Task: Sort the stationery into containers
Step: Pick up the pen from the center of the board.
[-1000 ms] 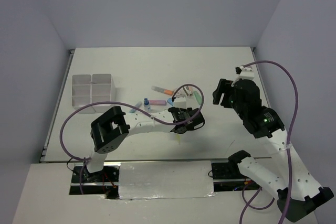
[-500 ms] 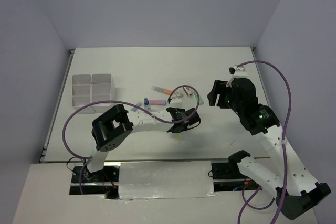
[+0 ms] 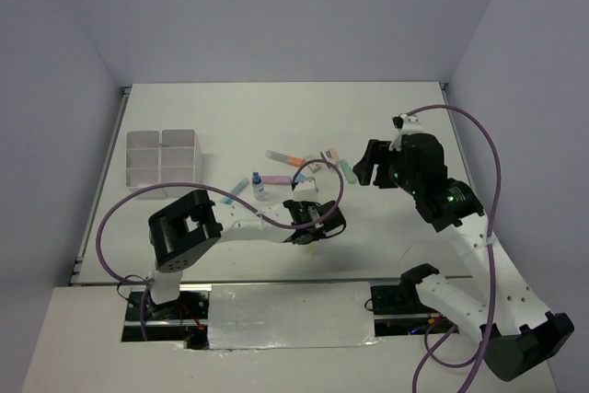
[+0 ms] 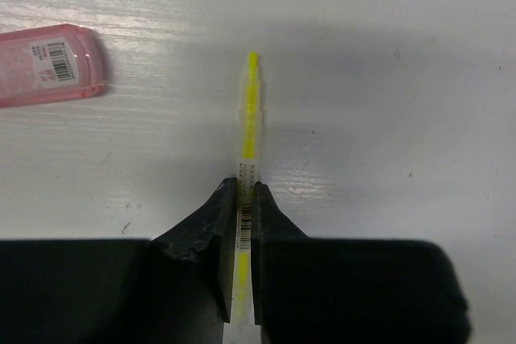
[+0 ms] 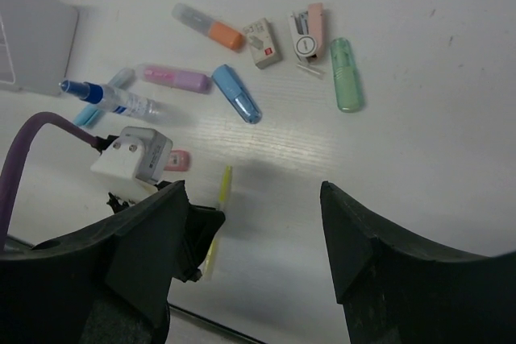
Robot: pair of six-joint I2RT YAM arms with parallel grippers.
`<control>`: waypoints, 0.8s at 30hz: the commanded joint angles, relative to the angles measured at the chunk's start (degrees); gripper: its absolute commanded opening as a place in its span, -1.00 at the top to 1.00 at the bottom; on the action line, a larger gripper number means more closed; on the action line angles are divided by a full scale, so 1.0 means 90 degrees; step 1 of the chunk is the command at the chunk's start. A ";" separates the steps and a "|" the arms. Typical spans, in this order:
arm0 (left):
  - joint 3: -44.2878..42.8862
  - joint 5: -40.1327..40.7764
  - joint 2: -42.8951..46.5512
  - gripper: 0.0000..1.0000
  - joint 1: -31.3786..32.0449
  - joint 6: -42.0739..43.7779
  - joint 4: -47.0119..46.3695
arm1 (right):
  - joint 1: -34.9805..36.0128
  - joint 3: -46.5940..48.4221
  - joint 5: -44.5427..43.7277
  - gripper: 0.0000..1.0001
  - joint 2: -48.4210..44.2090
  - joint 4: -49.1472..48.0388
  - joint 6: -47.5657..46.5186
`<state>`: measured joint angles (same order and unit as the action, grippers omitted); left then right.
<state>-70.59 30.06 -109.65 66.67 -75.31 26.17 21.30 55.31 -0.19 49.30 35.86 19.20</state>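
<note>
My left gripper [image 4: 244, 187] is shut on the thin yellow pen [image 4: 250, 110], which lies on the table with its tip pointing away from the jaws. From above, that gripper [image 3: 313, 223] sits low, just in front of the stationery cluster. My right gripper [image 5: 254, 199] hangs open above the table, right of the pen [image 5: 225, 187], with nothing between its fingers. Beyond it lie an orange-tipped marker [image 5: 211, 26], a blue marker [image 5: 236, 93], a pink marker [image 5: 175, 77], a green marker [image 5: 346, 75] and a blue-capped bottle [image 5: 113, 98]. The white four-compartment organizer [image 3: 163, 157] stands at far left.
A pink eraser [image 4: 48, 76] lies left of the yellow pen. A small boxed eraser [image 5: 262, 41] and a pink-and-white item [image 5: 308, 34] sit among the markers. The left arm's purple cable [image 3: 120, 218] loops over the table near the organizer.
My left jaws have closed from wide open onto the yellow pen. The right arm has swung left, toward the stationery cluster, still open.
</note>
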 commanded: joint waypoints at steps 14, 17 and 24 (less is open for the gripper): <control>0.0489 0.0359 0.2064 1.00 0.0306 0.1882 0.0919 | -0.0208 -0.0910 0.1456 -0.68 0.0674 -0.1961 -0.1398; 0.0577 0.0691 0.2738 1.00 0.0307 0.1991 0.1562 | -0.0218 -0.1117 0.1486 -0.66 0.1181 -0.2363 -0.1732; 0.0538 0.0753 0.4649 1.00 0.0150 0.2408 0.2658 | -0.0179 0.0025 0.1251 -0.35 0.2900 -0.1826 -0.2709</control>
<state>-65.34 35.40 -75.26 68.29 -58.02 44.58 19.66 50.02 11.88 72.20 20.80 0.78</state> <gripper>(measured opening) 0.197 0.681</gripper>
